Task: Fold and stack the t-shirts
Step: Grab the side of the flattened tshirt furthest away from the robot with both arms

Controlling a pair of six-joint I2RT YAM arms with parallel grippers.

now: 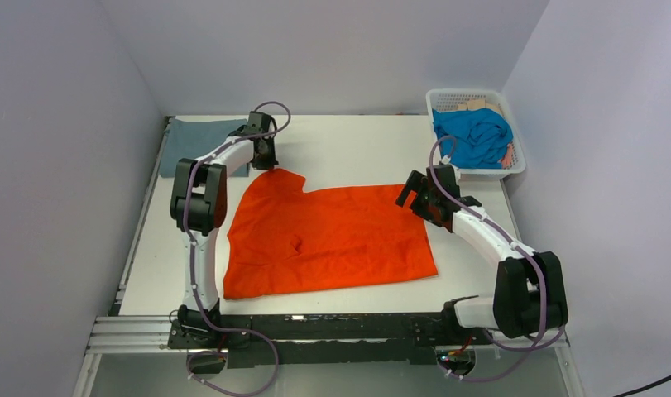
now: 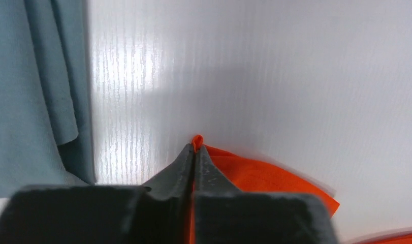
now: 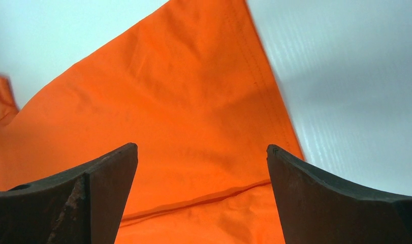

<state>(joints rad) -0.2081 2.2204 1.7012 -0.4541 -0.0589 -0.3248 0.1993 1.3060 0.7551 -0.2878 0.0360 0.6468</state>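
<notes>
Three t-shirts in view. Spread flat across the middle of the white counter (image 1: 357,141): the orange t-shirt (image 1: 328,240), slightly rumpled near its centre, its far-left corner jutting toward the back. Lying flat in layers at the far-left corner of the counter: the grey-blue t-shirt (image 1: 201,139), near that jutting orange corner but apart from it, with bare counter between. Heaped inside the white lattice basket (image 1: 457,98) at the far right: the turquoise t-shirt (image 1: 474,136), with something pale tan partly showing beside it. Left end effector (image 2: 194,150) down at the orange t-shirt's far-left corner, fingers pressed together on a pinch of its edge, a small orange loop poking out past the tips; grey-blue fabric visible to its left in the wrist view. Right end effector (image 3: 201,148) over the orange t-shirt's far-right corner, fingers spread wide with nothing gripped, hem and stitching line plain below; above the fabric, not touching it.
</notes>
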